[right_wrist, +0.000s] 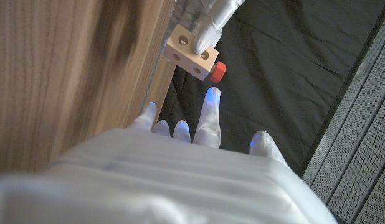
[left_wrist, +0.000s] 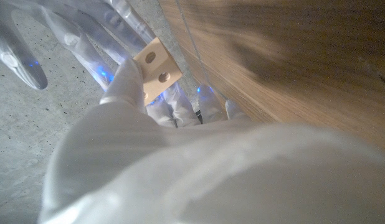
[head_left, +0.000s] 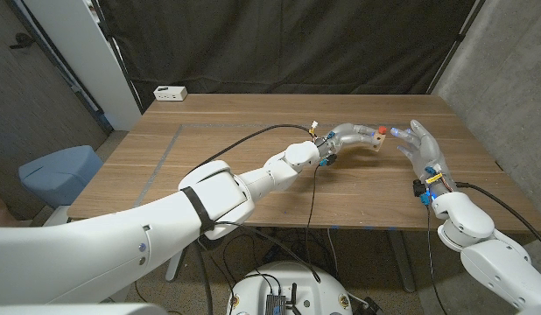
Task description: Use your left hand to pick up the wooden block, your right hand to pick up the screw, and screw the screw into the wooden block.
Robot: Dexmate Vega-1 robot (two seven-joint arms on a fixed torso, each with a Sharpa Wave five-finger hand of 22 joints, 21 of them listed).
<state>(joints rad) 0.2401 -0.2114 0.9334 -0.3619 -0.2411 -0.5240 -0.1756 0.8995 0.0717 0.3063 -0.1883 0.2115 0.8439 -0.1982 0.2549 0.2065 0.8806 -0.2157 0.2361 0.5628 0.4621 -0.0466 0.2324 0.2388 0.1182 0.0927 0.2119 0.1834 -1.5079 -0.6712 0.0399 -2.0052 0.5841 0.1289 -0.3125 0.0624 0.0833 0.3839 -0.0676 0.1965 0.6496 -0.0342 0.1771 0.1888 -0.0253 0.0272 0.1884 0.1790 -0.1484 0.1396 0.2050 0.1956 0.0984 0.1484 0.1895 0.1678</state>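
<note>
Left robot hand (head_left: 354, 136) grips wooden block (right_wrist: 191, 50) (red screw (right_wrist: 218, 71) in it); right robot hand (head_left: 421, 149) beside block, fingers apart, empty.

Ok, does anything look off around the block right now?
Nothing looks damaged or spilled. The left hand holds the wooden block above the table, with the red screw already at one face. The right hand is open beside it.

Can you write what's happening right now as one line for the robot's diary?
left hand: holds wooden block | screw: red head at block | right hand: open beside it
</note>
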